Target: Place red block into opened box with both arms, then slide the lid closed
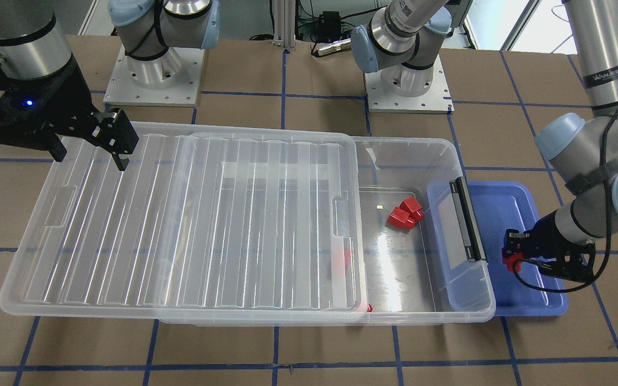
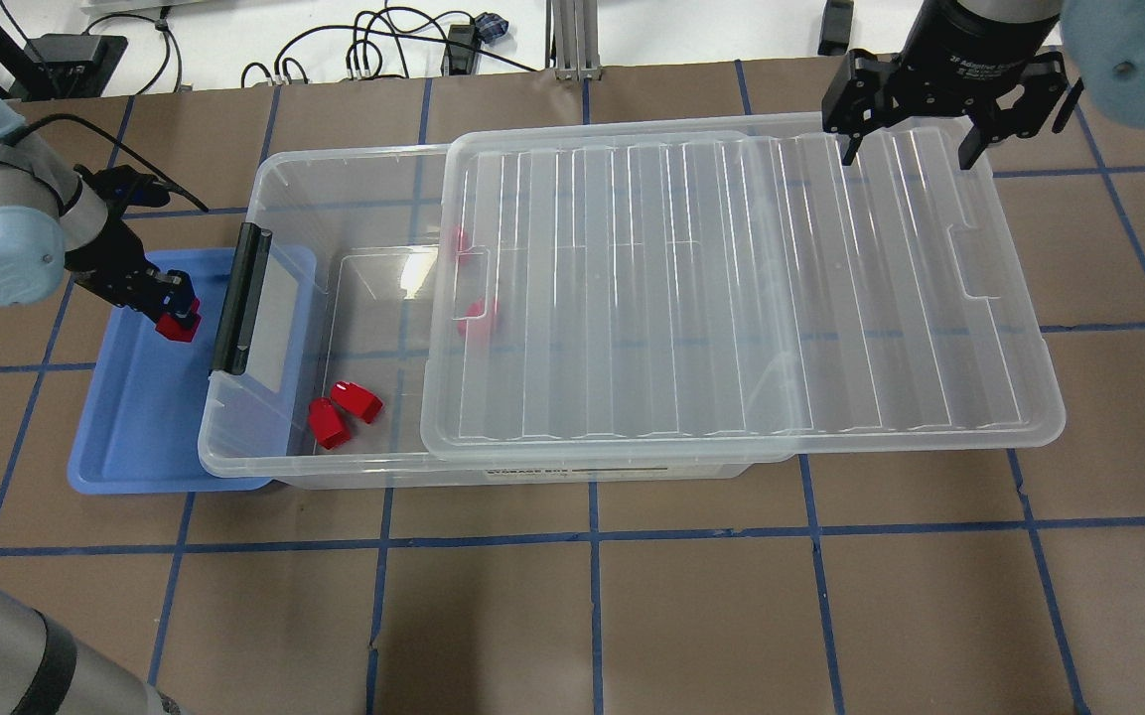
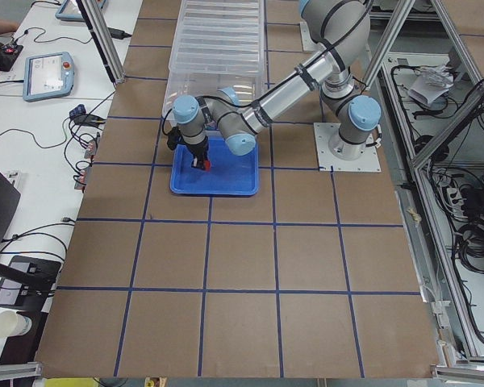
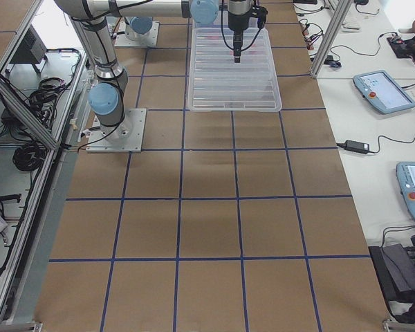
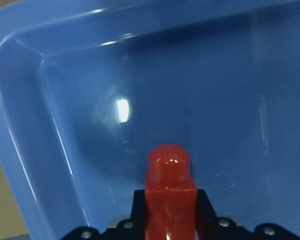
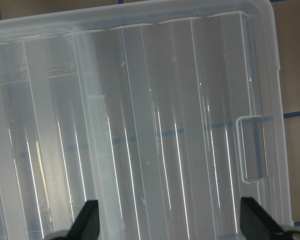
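Observation:
My left gripper (image 2: pixel 178 320) is shut on a red block (image 5: pixel 170 192) and holds it just above the floor of the blue tray (image 2: pixel 135 437), beside the box's latch end. The same red block (image 1: pixel 510 262) shows at the gripper's tip in the front-facing view. The clear box (image 2: pixel 334 164) is partly open, its lid (image 2: pixel 731 288) slid toward my right side. Two red blocks (image 2: pixel 344 409) lie on the uncovered floor, and two more show dimly under the lid. My right gripper (image 2: pixel 912 154) hangs open above the lid's far corner, with nothing between its fingers.
A black latch bar (image 2: pixel 239 298) sits on the box's short end next to the tray. The blue tray (image 1: pixel 534 300) is partly tucked under that end. Both arm bases (image 1: pixel 153 69) stand behind the box. Brown table with blue grid lines lies all around.

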You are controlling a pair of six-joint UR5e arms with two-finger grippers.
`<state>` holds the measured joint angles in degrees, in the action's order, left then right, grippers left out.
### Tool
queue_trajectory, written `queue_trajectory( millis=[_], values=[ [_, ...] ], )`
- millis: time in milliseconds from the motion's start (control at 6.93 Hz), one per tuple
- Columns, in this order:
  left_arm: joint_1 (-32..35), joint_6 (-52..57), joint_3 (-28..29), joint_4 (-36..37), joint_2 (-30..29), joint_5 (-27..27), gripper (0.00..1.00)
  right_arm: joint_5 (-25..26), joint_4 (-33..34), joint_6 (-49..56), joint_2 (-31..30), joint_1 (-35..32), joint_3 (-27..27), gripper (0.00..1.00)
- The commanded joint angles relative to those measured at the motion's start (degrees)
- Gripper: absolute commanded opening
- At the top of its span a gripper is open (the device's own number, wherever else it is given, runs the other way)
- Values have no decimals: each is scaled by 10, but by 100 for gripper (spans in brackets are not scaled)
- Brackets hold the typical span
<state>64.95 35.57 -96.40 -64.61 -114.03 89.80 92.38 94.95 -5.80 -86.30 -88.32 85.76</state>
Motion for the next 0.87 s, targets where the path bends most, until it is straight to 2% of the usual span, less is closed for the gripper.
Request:
queue_trajectory(
  millis=[0,144,288,721],
  values=[
    [33,-50,82,-134,59,-24,0,1,0,0,1,0,0,100],
    [60,-65,130,-201,75,-23,0,1,0,0,1,0,0,100],
    [94,-117,149,-219,83,-21,0,1,0,0,2,0,0,100],
    [207,-270,102,-206,113,-20,0,1,0,0,3,0,1,100]
  ],
)
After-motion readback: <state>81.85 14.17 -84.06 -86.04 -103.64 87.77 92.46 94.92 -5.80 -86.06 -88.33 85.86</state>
